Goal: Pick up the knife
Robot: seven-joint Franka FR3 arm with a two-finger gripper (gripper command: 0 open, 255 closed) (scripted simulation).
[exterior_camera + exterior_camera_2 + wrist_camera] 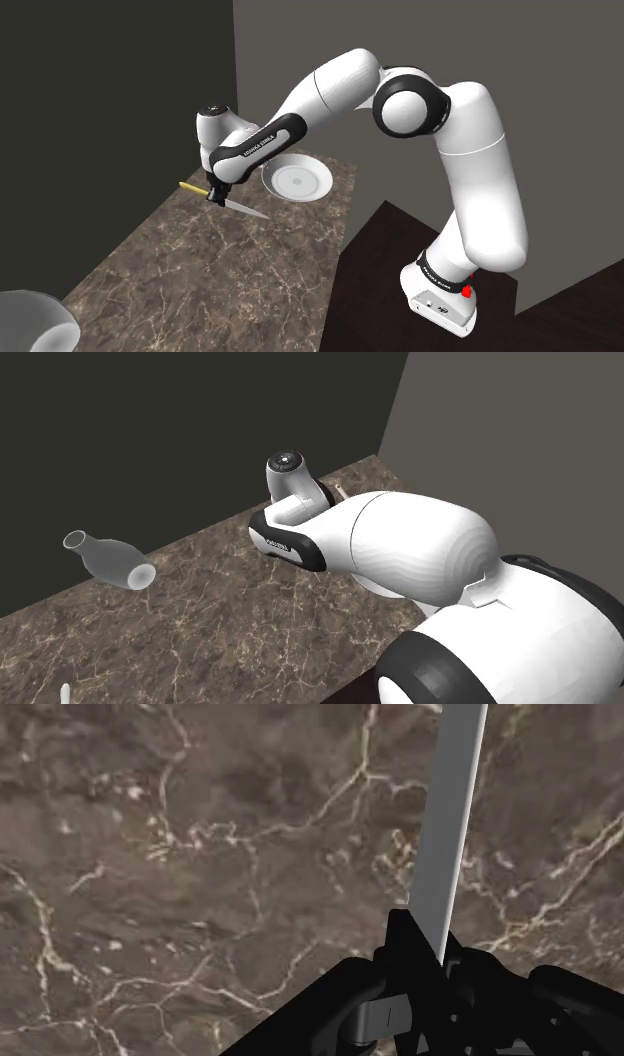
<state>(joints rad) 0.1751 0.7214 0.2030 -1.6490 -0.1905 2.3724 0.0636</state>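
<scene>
The knife (240,207) has a yellow handle and a grey blade, and it hangs level just above the brown marble counter (200,280). My black gripper (217,191) is shut on it near where handle and blade meet. The handle sticks out toward the shoulder view's left and the blade points toward its right. In the wrist view the grey blade (452,834) runs straight away from my gripper (430,956), clasped between the black fingers (405,944). In the second exterior view the white forearm (400,547) hides the hand and knife.
A white round plate (298,181) lies on the counter just behind the gripper, near the wall corner. A pale bottle-shaped vase (108,559) lies on its side further along the counter. A grey rounded object (30,320) sits at the counter's near end. Dark walls back the counter.
</scene>
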